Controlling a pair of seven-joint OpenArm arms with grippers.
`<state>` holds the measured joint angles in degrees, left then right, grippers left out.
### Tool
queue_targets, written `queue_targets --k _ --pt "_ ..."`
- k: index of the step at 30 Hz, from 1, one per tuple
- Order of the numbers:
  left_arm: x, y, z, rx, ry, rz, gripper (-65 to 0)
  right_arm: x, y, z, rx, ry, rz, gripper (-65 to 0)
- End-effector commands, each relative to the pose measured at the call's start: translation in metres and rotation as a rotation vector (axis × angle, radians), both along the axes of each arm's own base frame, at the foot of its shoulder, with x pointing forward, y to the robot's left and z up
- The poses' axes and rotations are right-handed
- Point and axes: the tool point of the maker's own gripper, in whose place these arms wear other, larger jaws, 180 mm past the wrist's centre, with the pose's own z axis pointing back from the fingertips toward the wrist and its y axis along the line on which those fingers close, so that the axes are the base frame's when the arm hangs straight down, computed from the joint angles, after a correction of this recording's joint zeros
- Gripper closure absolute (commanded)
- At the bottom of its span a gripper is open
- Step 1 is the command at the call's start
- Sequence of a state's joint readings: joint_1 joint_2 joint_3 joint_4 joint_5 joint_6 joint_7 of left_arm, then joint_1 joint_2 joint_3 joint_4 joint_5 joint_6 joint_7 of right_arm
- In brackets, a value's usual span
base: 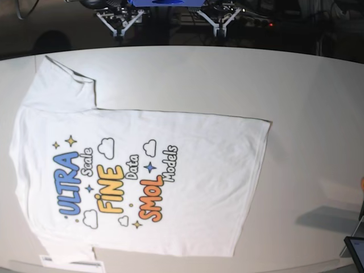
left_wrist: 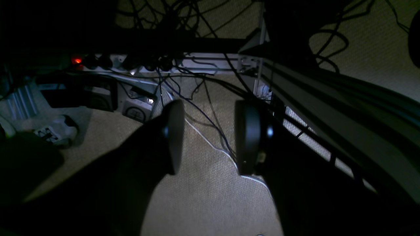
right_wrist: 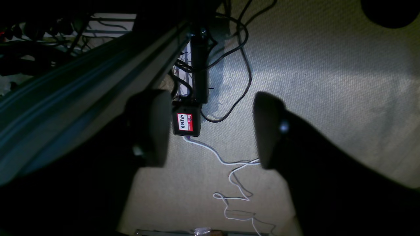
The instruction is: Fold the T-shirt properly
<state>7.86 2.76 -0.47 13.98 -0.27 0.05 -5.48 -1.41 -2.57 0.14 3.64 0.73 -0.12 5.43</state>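
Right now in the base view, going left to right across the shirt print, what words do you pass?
On the T-shirt: ULTRA → Scale → FINE → Data → SMOL → Models.

right gripper [right_wrist: 210,127]: jaws apart, empty, frame centre | black box [right_wrist: 186,123], red-white label, between fingers | white cable [right_wrist: 234,183] on carpet [right_wrist: 328,82], lower centre | grey beam [right_wrist: 82,88], upper left
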Motion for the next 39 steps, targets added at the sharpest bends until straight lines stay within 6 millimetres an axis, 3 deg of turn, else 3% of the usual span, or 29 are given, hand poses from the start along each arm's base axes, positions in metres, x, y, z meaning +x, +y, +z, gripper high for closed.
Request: queue_targets --k 1,3,4,5,9,16,18,20,22,25,27,30,33,34,36,39 --pt "-0.011 -0.006 0.0 -0.008 0.01 0.02 -16.0 -0.003 0.001 0.0 0.0 0.0 -0.002 -27.3" --pt "-0.016 -0.01 0.0 -0.022 0.017 0.092 -2.7 -0.007 0.001 0.0 0.0 0.006 -0.002 -12.5" --pt "-0.018 -0.009 0.0 -0.024 0.02 0.137 0.0 -0.008 0.001 0.0 0.0 0.007 -0.002 -3.3" --pt "-0.018 -0.007 0.0 -0.025 0.02 0.162 0.0 -0.008 0.001 0.0 0.0 0.007 -0.002 0.0" --pt "-0.013 0.01 0.0 -0.002 0.008 0.179 0.0 -0.006 -0.001 0.0 -0.003 0.003 -0.002 -3.6" --pt "-0.015 0.013 0.001 0.003 0.011 0.178 -0.7 -0.005 0.002 0.0 0.001 0.001 -0.001 -4.1" --pt "-0.014 0.013 0.001 0.003 0.011 0.178 -5.0 -0.005 0.002 0.0 0.001 0.003 -0.002 -4.4" --pt "-0.015 0.012 0.0 -0.001 0.024 0.177 -15.5 -0.006 0.0 0.0 -0.002 0.006 -0.002 -4.8" --pt "-0.02 0.009 -0.002 -0.015 0.066 0.16 -22.5 -0.006 -0.001 0.0 -0.003 0.006 -0.002 -10.3" --pt "-0.021 -0.016 -0.002 -0.111 0.085 0.022 -23.2 -0.008 0.0 0.0 -0.002 0.009 0.001 -27.3" --pt "-0.024 -0.024 -0.001 -0.135 0.089 -0.043 -23.2 -0.009 0.001 0.0 0.0 0.008 0.004 -31.0" --pt "-0.024 -0.027 -0.001 -0.14 0.091 -0.072 -23.0 -0.009 -0.002 0.0 -0.003 0.009 -0.002 -23.8" --pt "-0.025 -0.025 -0.001 -0.137 0.093 -0.07 -18.6 -0.009 -0.002 0.0 -0.003 0.009 -0.002 -2.0" --pt "-0.025 -0.025 -0.001 -0.137 0.093 -0.07 -12.9 -0.01 -0.002 0.0 -0.003 0.01 -0.002 0.0" --pt "-0.027 -0.024 -0.001 -0.135 0.098 -0.069 0.0 -0.012 -0.002 0.0 -0.003 0.013 0.0 -2.2" --pt "-0.029 -0.024 -0.001 -0.135 0.101 -0.069 0.0 -0.022 -0.002 0.0 -0.005 0.029 -0.002 0.0"
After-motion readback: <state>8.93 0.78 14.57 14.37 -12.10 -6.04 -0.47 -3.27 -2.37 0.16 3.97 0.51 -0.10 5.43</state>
